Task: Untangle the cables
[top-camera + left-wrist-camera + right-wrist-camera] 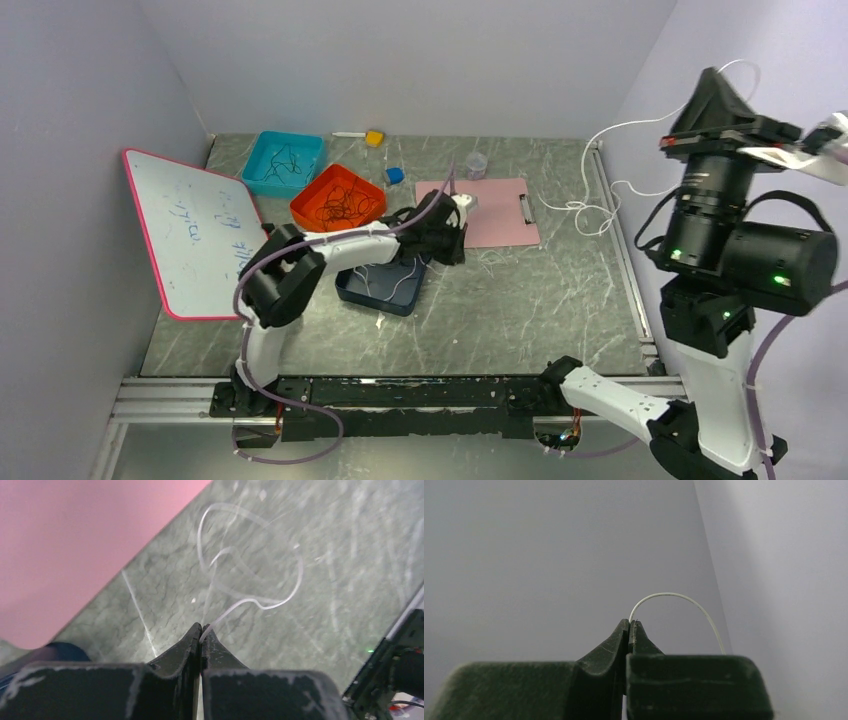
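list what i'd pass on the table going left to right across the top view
whiteboard → orange tray → blue cube → pink clipboard → white cable

Table (540,300): grey marble-look top, matt, fine scratches up close. Pink sheet (495,215) flat and matt (paper or plastic, can't tell). Whiteboard (195,230) smooth, slight gloss. Teal tray (255,160) smooth plastic. Rail (160,398) bare silver metal. Left gripper (201,630): black matt plastic, edges scuffed whitish. Right gripper (629,625) same, cleaner. White cable (280,597) smooth, slight sheen, half-translucent.
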